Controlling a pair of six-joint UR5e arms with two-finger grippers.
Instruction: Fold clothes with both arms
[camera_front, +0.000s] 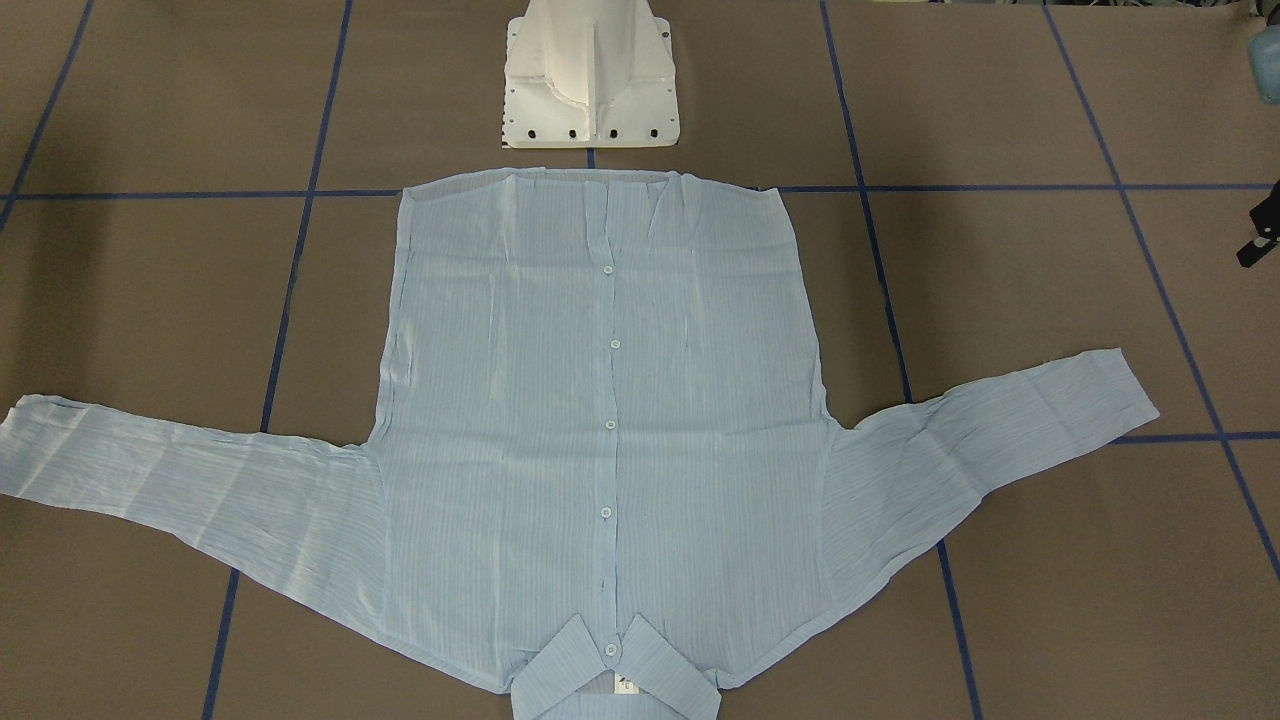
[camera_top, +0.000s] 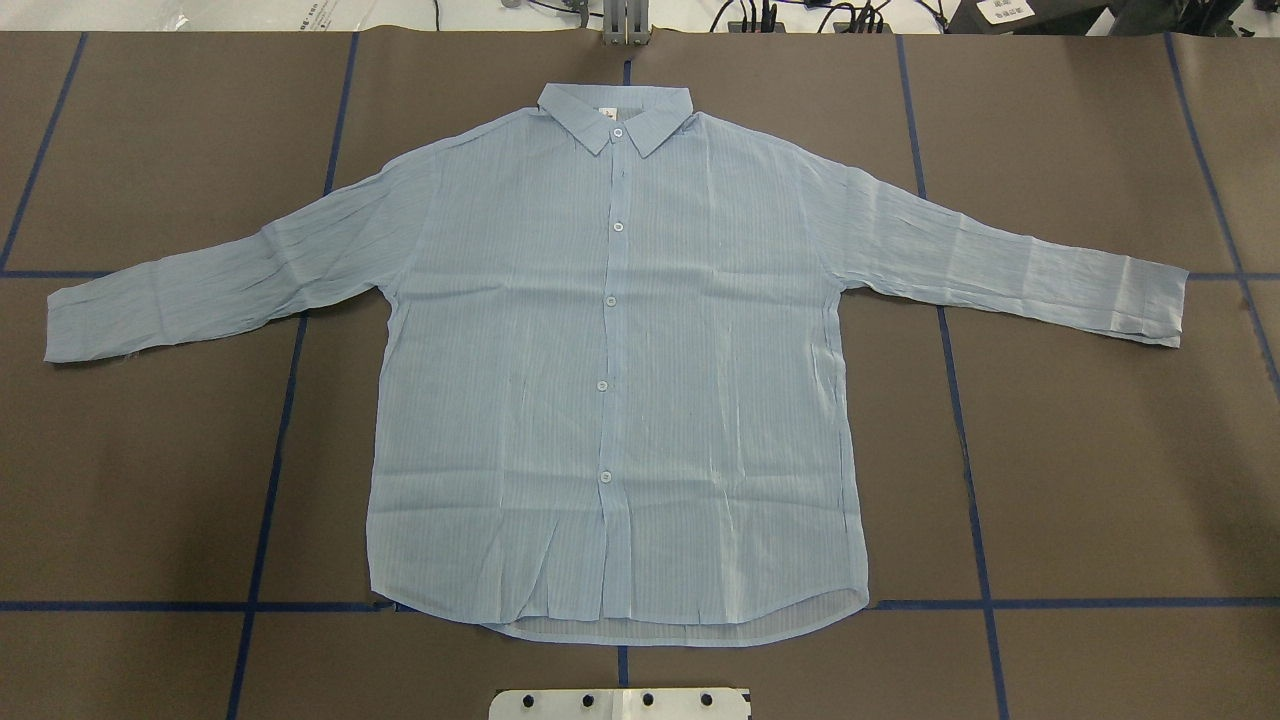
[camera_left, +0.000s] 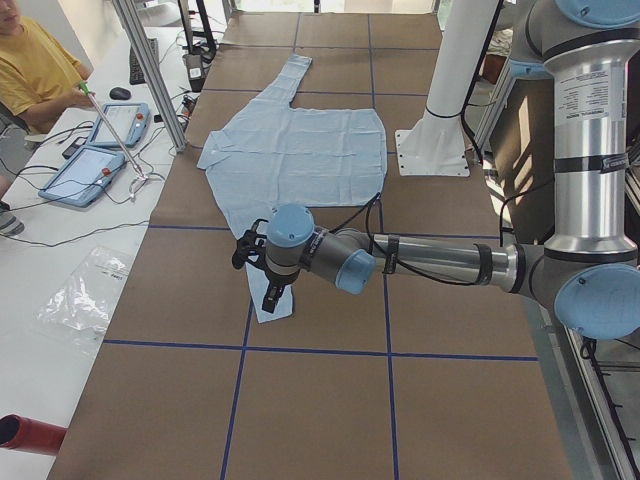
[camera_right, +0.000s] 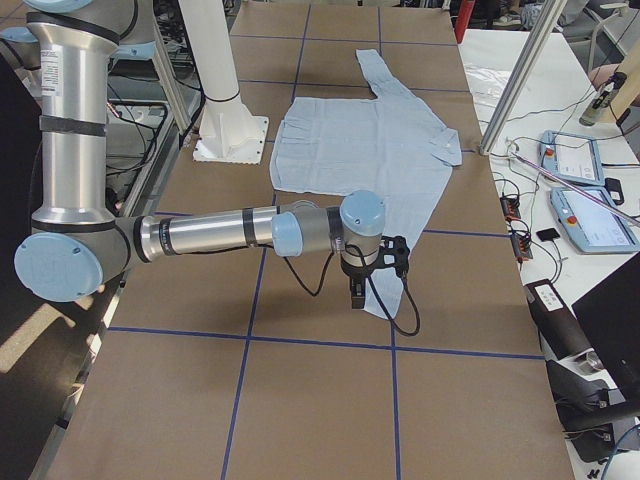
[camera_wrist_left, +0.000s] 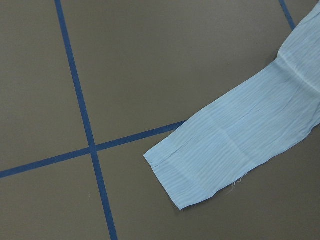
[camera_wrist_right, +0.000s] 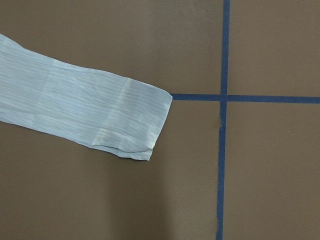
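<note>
The light-blue shirt (camera_top: 610, 380) lies flat and buttoned on the brown table, collar (camera_top: 614, 110) away from the robot and both sleeves spread out. My left gripper (camera_left: 275, 296) hangs over the cuff (camera_wrist_left: 185, 172) of the sleeve on my left. Above the opposite cuff (camera_wrist_right: 135, 125) hangs my right gripper (camera_right: 357, 294). Both grippers show only in the side views, and both are open. No fingers appear in either wrist view.
Blue tape lines (camera_top: 290, 400) grid the table. The white pedestal base (camera_front: 590, 75) stands at the hem side. A person (camera_left: 35, 70) sits at a side bench with tablets (camera_left: 85, 175) and cables. A black part (camera_front: 1262, 235) pokes in at the front view's right edge.
</note>
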